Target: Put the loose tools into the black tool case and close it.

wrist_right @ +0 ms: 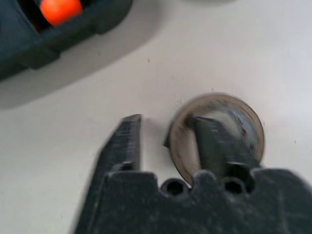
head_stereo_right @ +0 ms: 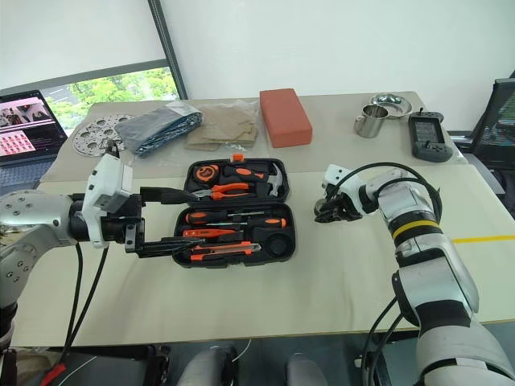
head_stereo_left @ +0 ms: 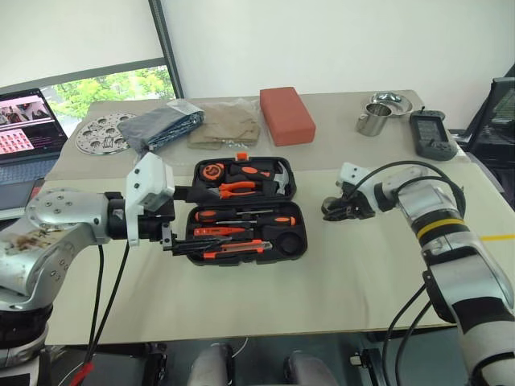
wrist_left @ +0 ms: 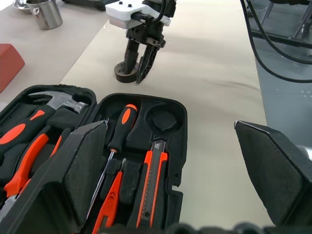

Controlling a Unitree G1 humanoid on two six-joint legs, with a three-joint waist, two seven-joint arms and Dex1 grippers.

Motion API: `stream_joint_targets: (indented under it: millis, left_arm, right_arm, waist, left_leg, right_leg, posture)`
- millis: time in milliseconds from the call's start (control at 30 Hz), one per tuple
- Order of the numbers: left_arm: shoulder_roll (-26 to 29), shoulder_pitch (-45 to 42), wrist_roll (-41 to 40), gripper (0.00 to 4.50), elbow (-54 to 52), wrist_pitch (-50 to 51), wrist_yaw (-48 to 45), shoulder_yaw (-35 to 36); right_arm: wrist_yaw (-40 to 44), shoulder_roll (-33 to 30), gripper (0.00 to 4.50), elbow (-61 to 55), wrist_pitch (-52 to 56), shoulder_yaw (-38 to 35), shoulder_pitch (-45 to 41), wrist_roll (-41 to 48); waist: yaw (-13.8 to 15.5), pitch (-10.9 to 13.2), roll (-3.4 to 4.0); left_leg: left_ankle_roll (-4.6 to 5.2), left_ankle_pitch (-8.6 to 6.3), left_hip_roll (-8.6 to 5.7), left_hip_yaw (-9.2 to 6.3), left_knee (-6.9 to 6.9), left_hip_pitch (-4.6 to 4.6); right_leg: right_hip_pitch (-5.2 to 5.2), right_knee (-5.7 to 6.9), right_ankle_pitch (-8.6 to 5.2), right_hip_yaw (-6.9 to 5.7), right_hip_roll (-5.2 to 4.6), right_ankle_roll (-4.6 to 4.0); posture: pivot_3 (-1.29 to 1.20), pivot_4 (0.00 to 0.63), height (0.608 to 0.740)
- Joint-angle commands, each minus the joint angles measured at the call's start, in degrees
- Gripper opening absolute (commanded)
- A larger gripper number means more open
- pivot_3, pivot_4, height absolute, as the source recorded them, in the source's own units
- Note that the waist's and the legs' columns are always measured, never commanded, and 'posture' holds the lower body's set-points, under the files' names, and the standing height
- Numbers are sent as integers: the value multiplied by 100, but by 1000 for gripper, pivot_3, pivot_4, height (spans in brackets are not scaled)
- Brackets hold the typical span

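- Case (head_stereo_left: 241, 211) lies open on the table (head_stereo_left: 338, 273), both halves flat, orange latch at its far edge.
- Far half holds hammer (head_stereo_left: 278, 178), pliers (head_stereo_left: 236, 189), tape measure (head_stereo_left: 212, 171).
- Near half holds two screwdrivers (head_stereo_left: 245, 217), slim screwdriver (head_stereo_left: 217, 232), knife (head_stereo_left: 233, 248); round slot at its right end is bare.
- Tape roll (wrist_left: 125, 71) sits on the table, right of the case, apart from it.
- Right gripper (wrist_left: 139, 73) is down at the roll: one finger inside the ring, the other outside, the wall between them; fingers narrowed on it.
- Left gripper (head_stereo_right: 165, 219) hovers at the case's left edge, fingers wide apart, nothing between them.
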Motion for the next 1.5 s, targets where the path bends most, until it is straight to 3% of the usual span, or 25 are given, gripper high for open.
stream_joint_targets:
  millis: [33,67,367,467,567,733,1333,1367,1500]
  left_arm:
    - [150,46,-129,4500,-162,-7,24,169]
    - [165,52,-136,4500,-162,-17,28,155]
    - [265,117,-169,4500,-112,-67,-64,118]
    - [304,150,-153,4500,-85,-95,-115,126]
    - [334,122,-162,4500,-73,-98,-171,100]
    - [362,100,-162,4500,-53,-104,-215,89]
    - [478,123,-175,4500,-83,-98,-263,160]
    - [489,129,-176,4500,-83,-93,-262,161]
    - [517,161,-187,4500,-91,-87,-269,188]
  right_arm:
    - [59,-16,283,54,-146,-105,-200,-82]
    - [63,-16,34,49,-156,-119,-206,-89]
    - [432,-189,34,-926,-75,-179,-85,-43]
    - [892,-235,34,-2209,435,-195,152,244]
    - [1474,-341,34,-4203,1358,-14,597,734]
    - [1435,-442,34,-5584,1904,309,1074,789]
    - [979,-134,34,-5367,1696,967,1090,489]
    - [998,-140,630,-5338,1670,988,1089,479]
    - [1030,-160,1940,-5303,1638,991,1087,502]
  waist:
    - [-1,0,0]
    - [-2,0,1]
    - [-8,2,5]
    - [-14,2,5]
    - [-1,2,6]
    - [25,1,5]
    - [6,1,5]
    - [6,1,5]
    - [7,1,5]
  left_leg:
    - [-1,0,0,0,0,0]
    - [-1,0,0,0,0,1]
    - [-4,1,0,3,0,2]
    - [-5,0,3,3,1,4]
    - [-11,-4,10,2,2,3]
    - [-13,-7,9,0,6,2]
    - [-10,-8,5,2,8,5]
    - [-10,-8,5,3,8,5]
    - [-10,-8,5,3,8,5]
  right_leg:
    - [0,0,0,0,1,0]
    - [0,1,0,0,1,0]
    - [-2,5,0,3,2,0]
    - [-2,8,0,4,4,0]
    - [-2,11,0,1,10,0]
    - [-3,15,0,-2,8,0]
    - [-21,54,-5,1,8,-10]
    - [-21,54,-5,1,8,-10]
    - [-21,55,-6,0,9,-10]
  posture:
    - [0,150,740]
    - [0,150,740]
    - [0,150,740]
    - [0,150,740]
    - [0,150,740]
    - [0,150,740]
    - [0,150,740]
    - [0,150,740]
    - [0,150,740]
